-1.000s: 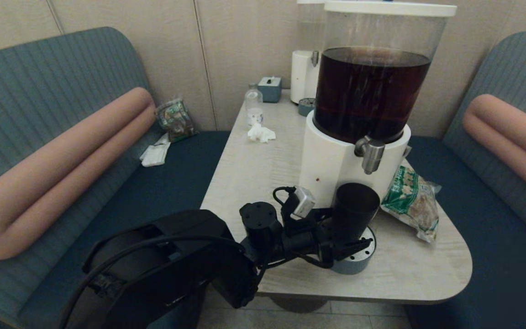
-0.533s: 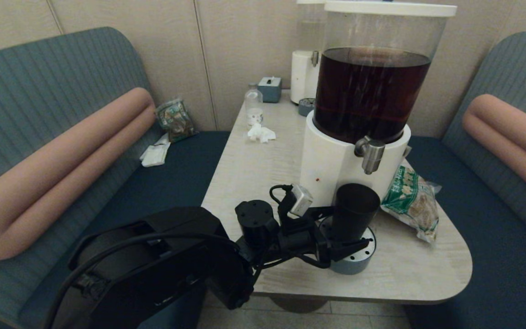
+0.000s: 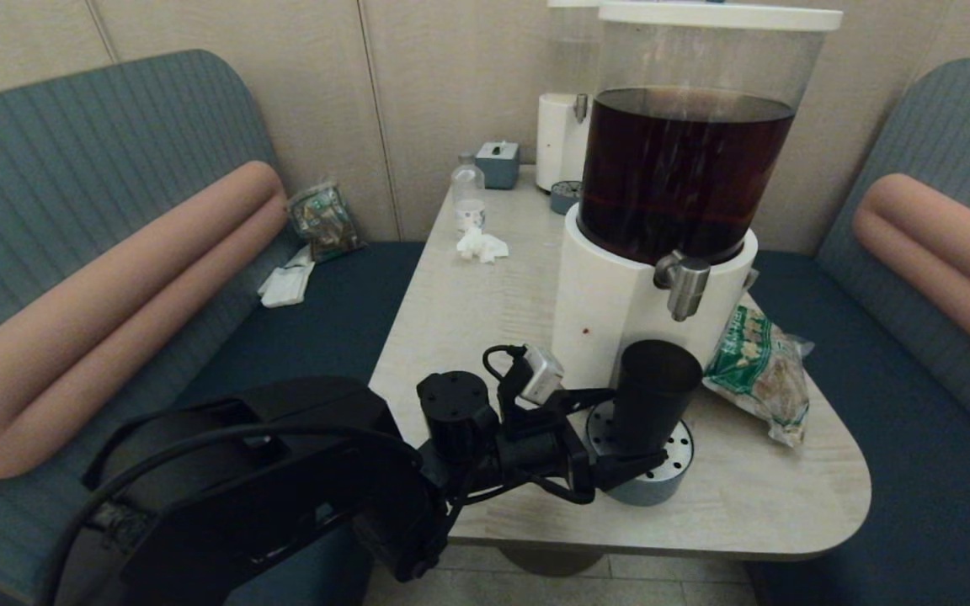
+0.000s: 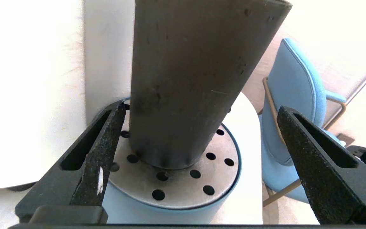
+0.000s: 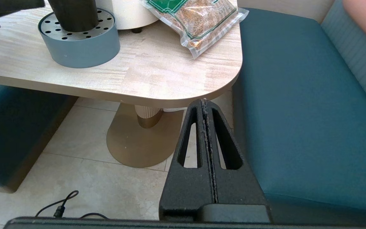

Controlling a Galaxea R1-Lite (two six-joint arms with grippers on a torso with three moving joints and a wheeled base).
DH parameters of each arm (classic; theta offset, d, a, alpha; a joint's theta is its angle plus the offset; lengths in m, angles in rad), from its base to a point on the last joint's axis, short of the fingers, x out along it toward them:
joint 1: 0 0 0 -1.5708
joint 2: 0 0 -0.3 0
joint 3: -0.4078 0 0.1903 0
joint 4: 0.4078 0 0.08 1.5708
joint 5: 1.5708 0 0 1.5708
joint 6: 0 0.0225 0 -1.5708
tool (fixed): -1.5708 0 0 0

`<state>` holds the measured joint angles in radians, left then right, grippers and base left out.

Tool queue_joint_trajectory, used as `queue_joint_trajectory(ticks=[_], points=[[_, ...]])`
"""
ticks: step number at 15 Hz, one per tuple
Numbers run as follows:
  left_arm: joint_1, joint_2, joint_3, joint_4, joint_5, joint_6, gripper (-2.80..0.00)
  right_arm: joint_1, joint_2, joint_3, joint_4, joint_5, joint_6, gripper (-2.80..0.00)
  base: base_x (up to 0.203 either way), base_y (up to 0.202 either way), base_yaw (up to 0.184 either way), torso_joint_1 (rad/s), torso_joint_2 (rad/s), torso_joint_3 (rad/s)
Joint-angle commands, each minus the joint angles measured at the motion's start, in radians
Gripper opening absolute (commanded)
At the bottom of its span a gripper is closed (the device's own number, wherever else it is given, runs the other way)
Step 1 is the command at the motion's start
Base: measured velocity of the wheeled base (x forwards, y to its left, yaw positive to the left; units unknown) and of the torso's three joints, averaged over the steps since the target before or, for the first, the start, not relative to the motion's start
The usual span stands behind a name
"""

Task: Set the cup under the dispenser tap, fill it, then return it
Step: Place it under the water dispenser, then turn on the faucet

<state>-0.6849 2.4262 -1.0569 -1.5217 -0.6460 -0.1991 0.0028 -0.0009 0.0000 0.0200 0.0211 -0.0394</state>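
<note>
The black cup (image 3: 656, 394) stands upright on the round blue-grey drip tray (image 3: 677, 471), just below the silver dispenser tap (image 3: 683, 288) of the big dispenser with the dark brown drink. My left gripper (image 3: 638, 425) is open around the cup's lower part. In the left wrist view the cup (image 4: 195, 79) rests on the perforated tray top (image 4: 183, 187). One of the left gripper's (image 4: 201, 108) fingers is close beside the cup and the other stands well apart. My right gripper (image 5: 204, 101) is shut on nothing, low beside the table's near right corner.
A green snack bag (image 3: 759, 370) lies right of the dispenser base. A slimmer white dispenser (image 3: 565, 126), small bottle (image 3: 468, 194), tissue box (image 3: 498, 162) and crumpled tissue (image 3: 481, 246) sit at the table's far end. Teal benches flank the table (image 3: 451, 320).
My left arm has drawn back toward me and a little left, its fingers sliding back along the cup. The cup has stayed on the drip tray.
</note>
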Motion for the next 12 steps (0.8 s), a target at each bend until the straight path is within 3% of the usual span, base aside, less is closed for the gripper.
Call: queue_joint_trajectory(ticks=[1,12], points=[[0.008,-0.018,0.014,-0.008,-0.004,0.000,0.00,0.000,0.001,0.002,0.000,0.000,-0.001,-2.80,0.000,0.000,0.000,0.000,0.00,0.000],[0.062,-0.145,0.197,-0.008,-0.016,0.011,0.00,0.000,0.001,0.001,0.000,0.000,-0.001,-2.80,0.000,0.000,0.000,0.000,0.00,0.000]])
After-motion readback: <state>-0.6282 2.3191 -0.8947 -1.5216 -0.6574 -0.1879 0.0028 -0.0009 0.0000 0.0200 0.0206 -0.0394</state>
